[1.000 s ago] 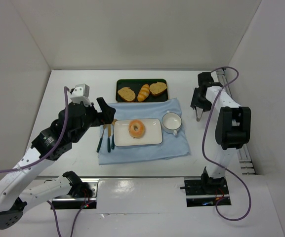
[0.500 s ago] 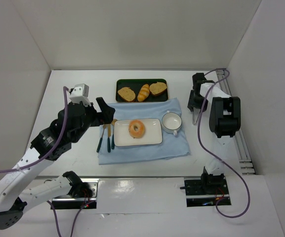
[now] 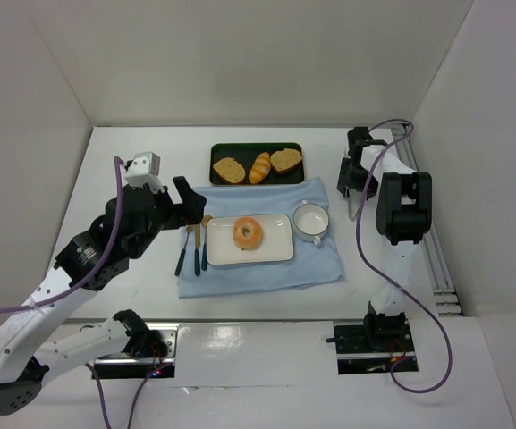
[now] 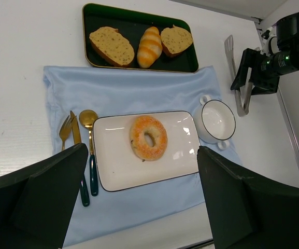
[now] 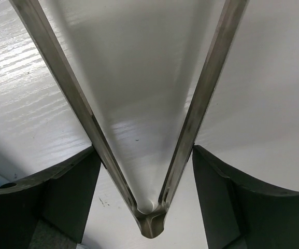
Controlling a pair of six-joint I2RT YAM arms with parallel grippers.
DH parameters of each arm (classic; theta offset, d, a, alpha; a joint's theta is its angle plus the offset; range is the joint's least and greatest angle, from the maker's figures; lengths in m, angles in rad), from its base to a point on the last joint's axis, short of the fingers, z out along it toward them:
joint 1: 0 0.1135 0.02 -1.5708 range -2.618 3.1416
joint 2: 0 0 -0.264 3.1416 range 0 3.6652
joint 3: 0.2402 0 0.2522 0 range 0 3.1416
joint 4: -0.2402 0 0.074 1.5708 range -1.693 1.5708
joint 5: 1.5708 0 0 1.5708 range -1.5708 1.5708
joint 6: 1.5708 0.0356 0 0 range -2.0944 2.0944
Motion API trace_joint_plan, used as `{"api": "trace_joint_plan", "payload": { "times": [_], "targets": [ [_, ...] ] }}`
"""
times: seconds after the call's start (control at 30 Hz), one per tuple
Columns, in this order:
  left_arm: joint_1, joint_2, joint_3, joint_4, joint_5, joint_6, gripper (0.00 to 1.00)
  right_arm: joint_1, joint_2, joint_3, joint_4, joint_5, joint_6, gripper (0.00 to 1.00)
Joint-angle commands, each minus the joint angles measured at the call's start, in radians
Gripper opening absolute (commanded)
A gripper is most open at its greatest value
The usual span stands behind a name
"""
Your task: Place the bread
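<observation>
Golden-orange and ring-shaped, the bread (image 3: 247, 232) lies flat near the middle of the white plate (image 3: 275, 250). The plate sits on the blue cloth (image 3: 258, 273), between the cutlery (image 3: 193, 250) and the cup (image 3: 310, 219). Neither the bread nor the plate has shifted over the last second.

What has changed is the right arm. Its elbow has swung in and its links have folded up tight at the far right of the table (image 3: 132, 152). The right end effector (image 3: 351, 181) has moved only slightly, down and to the left, and hangs off the cloth's right edge, well apart from the bread. It grips the metal tongs (image 3: 356, 206). In the right wrist view one finger presses each outer side of the two blades, which spread in a V with nothing between them.

The left end effector (image 3: 195, 204) has stayed put over the cloth's left side with its fingers wide apart and empty. The toast slices and roll in the dark tray (image 3: 240, 149) are untouched.

With the bread resting on the plate and the empty tongs drawn clear, I judge the placing itself done. What remains looks like setting the tongs down and withdrawing.
</observation>
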Motion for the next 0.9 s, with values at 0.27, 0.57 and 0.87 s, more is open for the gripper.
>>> {"api": "trace_joint_plan", "payload": {
  "times": [0.27, 0.57, 0.87],
  "targets": [
    [0.004, 0.023, 0.045, 0.036, -0.002, 0.030, 1.00, 0.016, -0.096, 0.022, -0.090, 0.056, -0.021, 0.91],
    [0.004, 0.023, 0.045, 0.063, 0.016, 0.030, 1.00, 0.124, -0.241, 0.276, -0.163, 0.234, 0.034, 1.00],
    [0.004, 0.032, 0.035, 0.082, 0.044, 0.021, 1.00, 0.348, -0.418, 0.263, -0.184, 0.220, 0.146, 1.00]
  ]
}}
